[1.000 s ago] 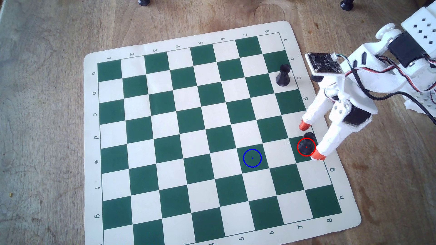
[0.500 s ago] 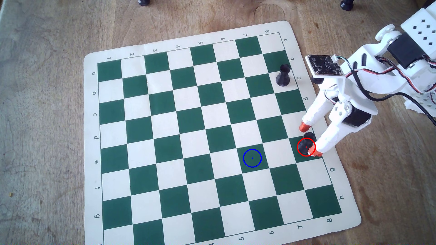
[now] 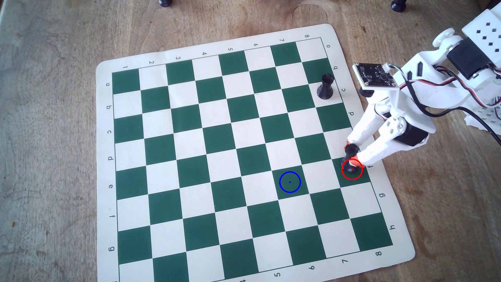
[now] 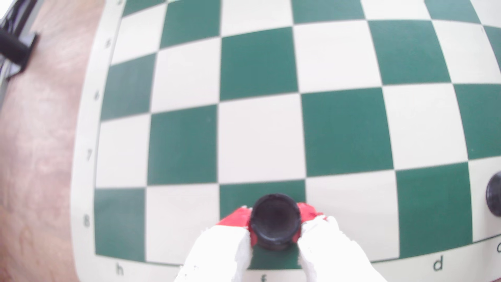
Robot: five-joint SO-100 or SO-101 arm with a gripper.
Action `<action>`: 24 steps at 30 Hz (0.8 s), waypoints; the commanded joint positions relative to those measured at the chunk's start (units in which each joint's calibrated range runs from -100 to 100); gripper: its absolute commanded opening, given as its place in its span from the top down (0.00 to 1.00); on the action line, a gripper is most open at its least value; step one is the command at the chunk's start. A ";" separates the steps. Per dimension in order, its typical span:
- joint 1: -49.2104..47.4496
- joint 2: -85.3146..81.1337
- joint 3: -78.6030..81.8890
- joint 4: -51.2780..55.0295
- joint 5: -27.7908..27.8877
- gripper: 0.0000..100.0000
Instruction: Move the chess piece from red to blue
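Observation:
The black chess piece (image 3: 350,155) stands on a green square at the board's right edge in the overhead view, its base inside the red circle (image 3: 352,169). My white gripper (image 3: 352,153) with red-orange tips is shut on the piece's body, below its top. The wrist view shows the piece (image 4: 275,221) from above, pressed between both red pads (image 4: 235,221). The blue circle (image 3: 289,182) marks an empty green square two squares to the left of the red one in the overhead view. I cannot tell whether the piece's base is lifted off the board.
A second black piece (image 3: 326,86) stands on the board's right column, farther up; it shows at the right edge of the wrist view (image 4: 494,195). The green-and-cream chess mat (image 3: 108,162) lies on a wooden table. Black chess pieces stand at the top edge.

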State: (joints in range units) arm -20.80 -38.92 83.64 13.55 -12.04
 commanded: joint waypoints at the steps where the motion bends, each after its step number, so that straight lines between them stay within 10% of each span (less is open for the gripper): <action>1: -0.28 -3.78 -1.14 2.02 -0.49 1.00; 12: 0.66 -13.29 -18.55 27.40 -1.90 1.00; 24: -1.77 18.72 -56.81 32.89 -3.71 1.00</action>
State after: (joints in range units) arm -21.76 -31.46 42.97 46.61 -15.60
